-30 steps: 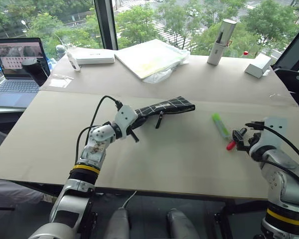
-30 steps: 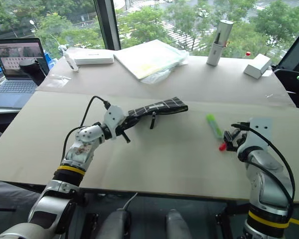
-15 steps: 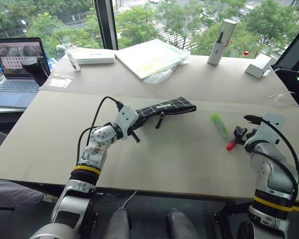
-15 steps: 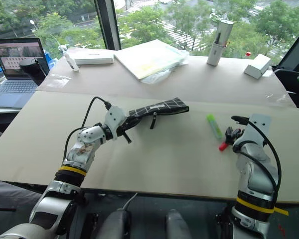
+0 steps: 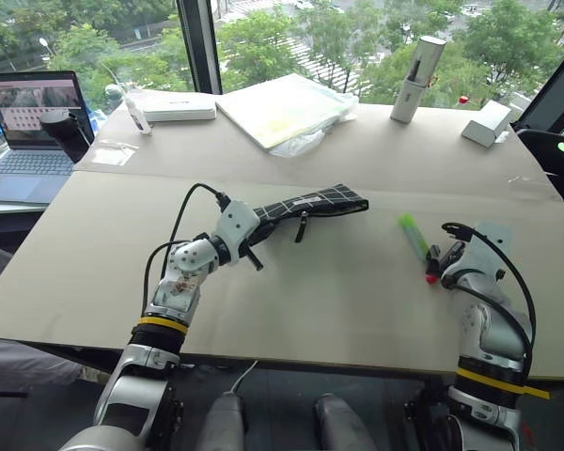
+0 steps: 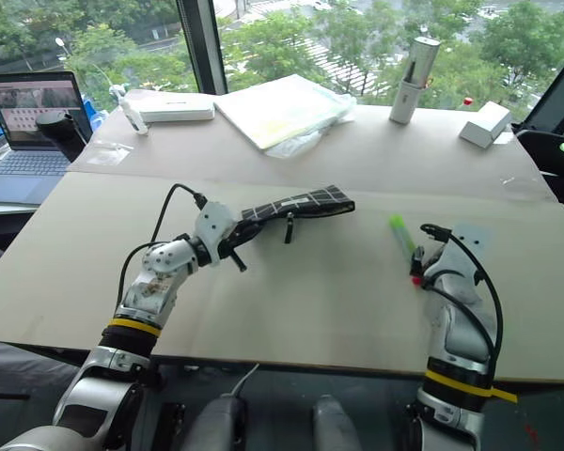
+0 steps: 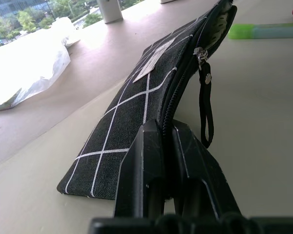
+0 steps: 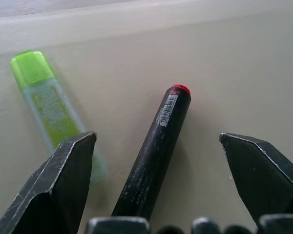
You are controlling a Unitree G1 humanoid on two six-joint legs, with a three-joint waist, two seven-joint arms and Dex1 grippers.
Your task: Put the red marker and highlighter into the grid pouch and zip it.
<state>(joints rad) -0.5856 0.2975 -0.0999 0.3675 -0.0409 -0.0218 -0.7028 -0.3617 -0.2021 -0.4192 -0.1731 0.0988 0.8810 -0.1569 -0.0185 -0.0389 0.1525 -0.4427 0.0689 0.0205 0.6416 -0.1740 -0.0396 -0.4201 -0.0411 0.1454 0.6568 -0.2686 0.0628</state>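
Left claw (image 7: 162,161): clenched on the near-left end of the flat black fabric grid pouch (image 5: 310,203), lifting that end off the beige surface (image 5: 320,310).
Right claw (image 8: 158,165): released, fingers spread wide on either side of the black-barrelled red marker (image 8: 156,151).
Light-green translucent highlighter (image 5: 414,235): lying on the surface just left of the marker, right of the pouch.
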